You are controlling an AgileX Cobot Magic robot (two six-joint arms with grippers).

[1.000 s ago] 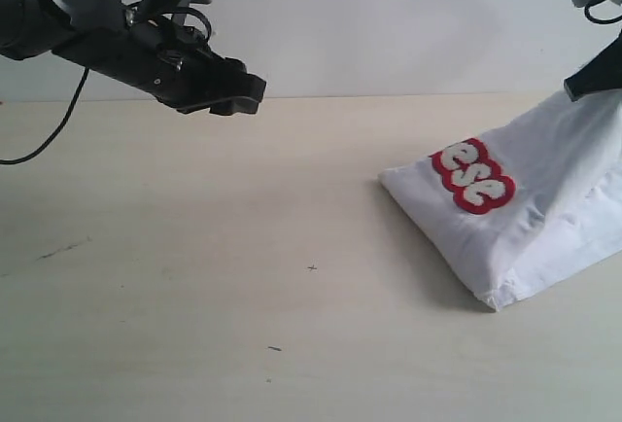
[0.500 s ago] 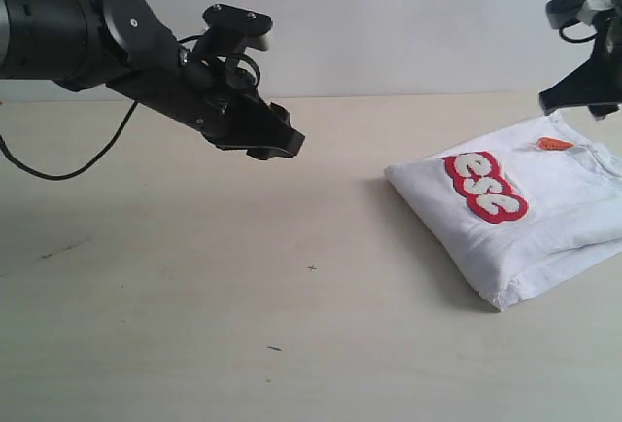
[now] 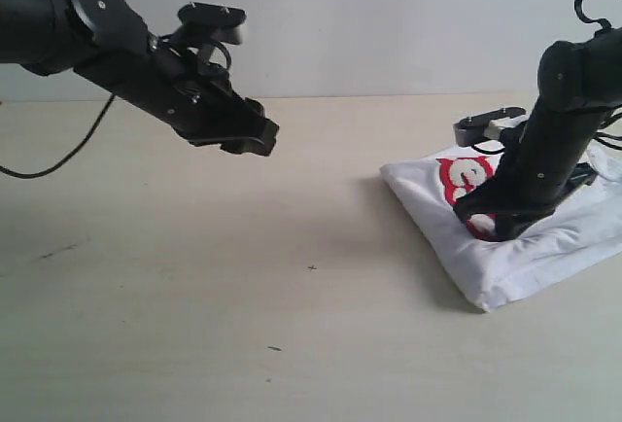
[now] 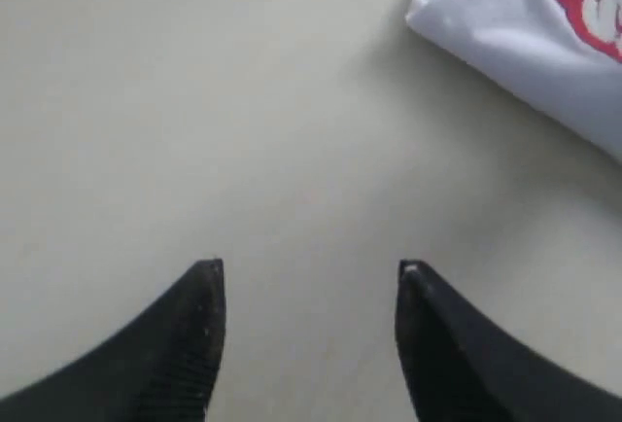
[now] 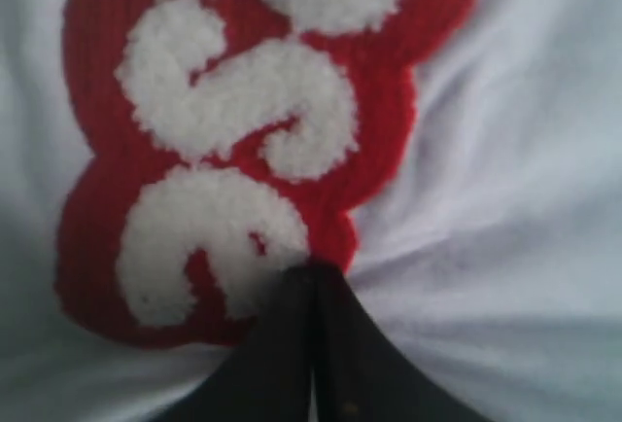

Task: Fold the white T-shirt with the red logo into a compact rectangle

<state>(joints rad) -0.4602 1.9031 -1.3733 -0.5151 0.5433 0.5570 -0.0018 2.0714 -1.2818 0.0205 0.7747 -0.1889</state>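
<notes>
The white T-shirt (image 3: 530,259) lies folded in a thick bundle on the right of the table, its red logo (image 3: 457,179) partly hidden behind my right arm. My right gripper (image 3: 496,229) is shut, its tips pressed down onto the shirt at the logo's edge. In the right wrist view the closed tips (image 5: 312,268) touch the red logo (image 5: 233,140) where it meets the white cloth (image 5: 505,198), and no fabric shows between them. My left gripper (image 3: 255,138) hovers open above the table's left middle. Its wrist view shows the open gripper (image 4: 309,271) over bare table, with a corner of the shirt (image 4: 505,33) farther off.
The light wooden table (image 3: 292,296) stretches wide between the two arms, with small dark specks (image 3: 312,267) on it. A white wall (image 3: 389,23) stands behind. A black cable (image 3: 58,150) hangs from the left arm.
The right gripper let go of the lifted shirt, which fell flat. It then came down and shut with its tips on the logo. The left arm swung right, then back slightly.
</notes>
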